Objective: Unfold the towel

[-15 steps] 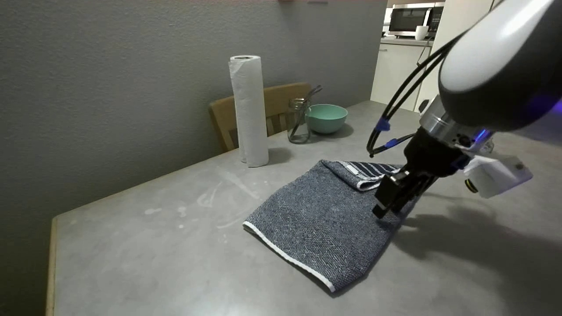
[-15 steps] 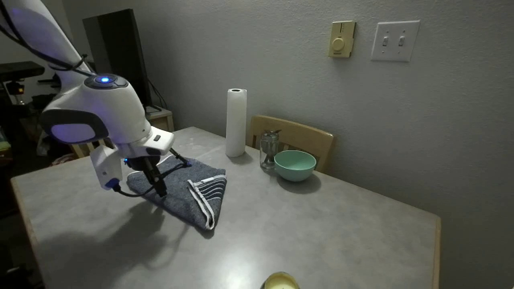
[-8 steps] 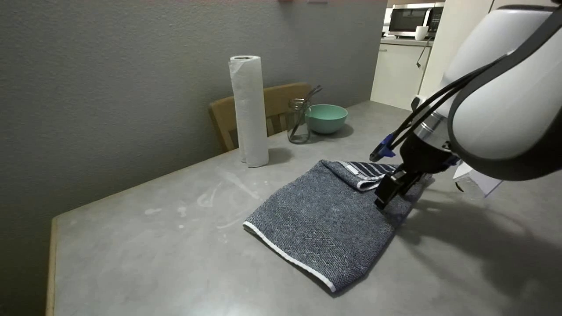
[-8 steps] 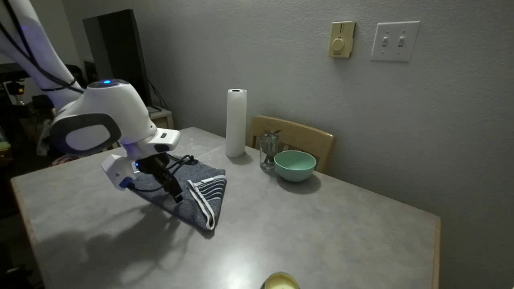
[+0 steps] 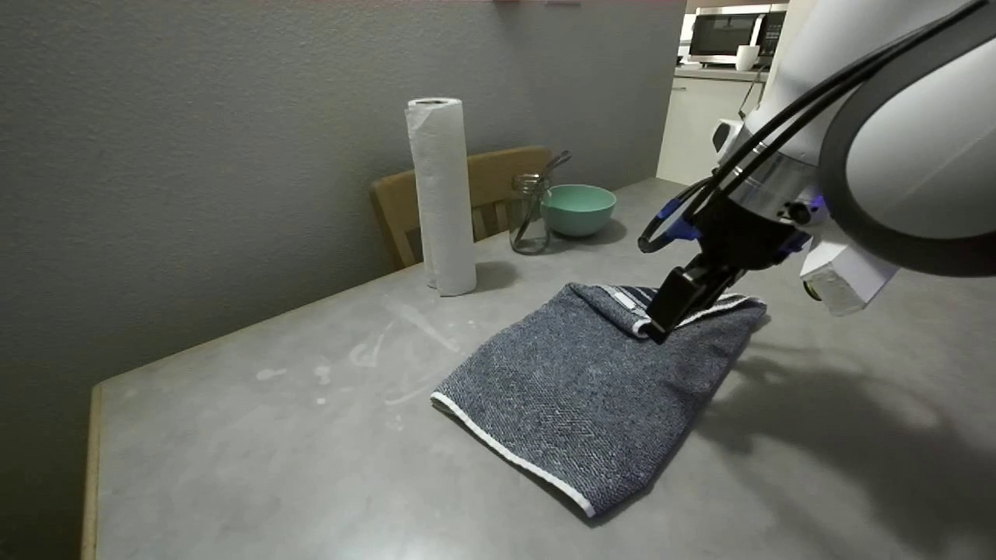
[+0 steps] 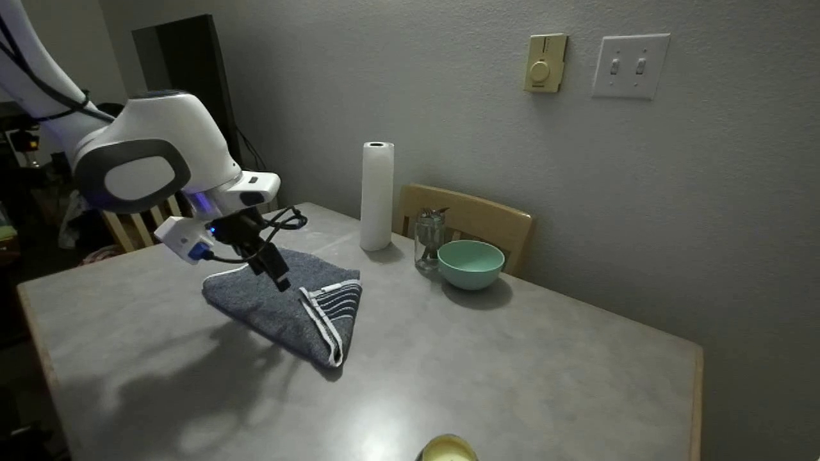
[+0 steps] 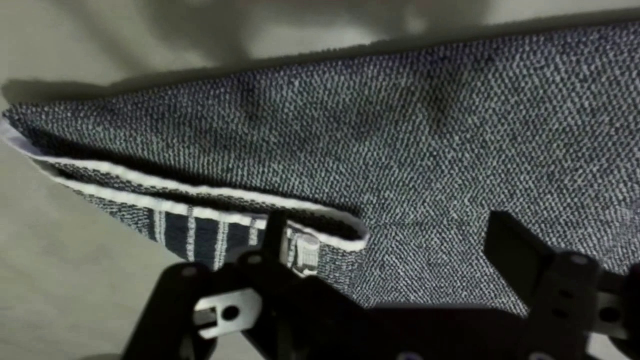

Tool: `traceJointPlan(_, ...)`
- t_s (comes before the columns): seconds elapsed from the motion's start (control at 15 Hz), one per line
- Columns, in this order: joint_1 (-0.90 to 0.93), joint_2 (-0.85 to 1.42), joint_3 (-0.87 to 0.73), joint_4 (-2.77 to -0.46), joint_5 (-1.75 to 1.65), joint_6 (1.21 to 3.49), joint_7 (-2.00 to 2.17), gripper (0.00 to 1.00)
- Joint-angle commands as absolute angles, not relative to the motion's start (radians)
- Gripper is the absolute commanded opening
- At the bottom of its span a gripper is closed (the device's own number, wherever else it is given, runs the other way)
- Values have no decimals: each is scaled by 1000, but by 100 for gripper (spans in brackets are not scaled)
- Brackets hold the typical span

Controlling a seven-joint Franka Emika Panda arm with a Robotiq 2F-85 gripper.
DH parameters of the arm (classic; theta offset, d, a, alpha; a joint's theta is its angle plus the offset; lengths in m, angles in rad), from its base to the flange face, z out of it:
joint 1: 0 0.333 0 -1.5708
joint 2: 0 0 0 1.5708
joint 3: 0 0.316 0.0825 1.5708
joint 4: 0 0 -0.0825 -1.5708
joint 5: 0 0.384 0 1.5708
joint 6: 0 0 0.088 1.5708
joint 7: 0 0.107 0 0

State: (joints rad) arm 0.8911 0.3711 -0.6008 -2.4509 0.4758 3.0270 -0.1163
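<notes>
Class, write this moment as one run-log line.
end effector: open, over towel | towel: on table, partly folded, stripes showing | held: nothing | unfolding: unfinished

In both exterior views, a white paper roll was seen upright on the surface. Utensils were held in a glass jar just beside a green bowl, and a wooden chair was partly hidden behind the jar. In an exterior view, a beige dial and a switch plate were mounted on the wall; in an exterior view, a microwave was partly covered by a white cup.
</notes>
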Motion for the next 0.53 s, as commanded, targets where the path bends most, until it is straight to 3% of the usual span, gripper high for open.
traceJointPlan(0.0,959,380,-708,-2427,430,2961,-59,100)
traceJointPlan(0.2,913,356,-698,-2382,468,2884,-61,100)
traceJointPlan(0.27,938,372,-700,-2413,461,2950,-64,100)
traceJointPlan(0.33,809,332,-598,-2417,289,2969,61,100)
traceJointPlan(0.47,812,333,-598,-2418,289,2970,61,100)
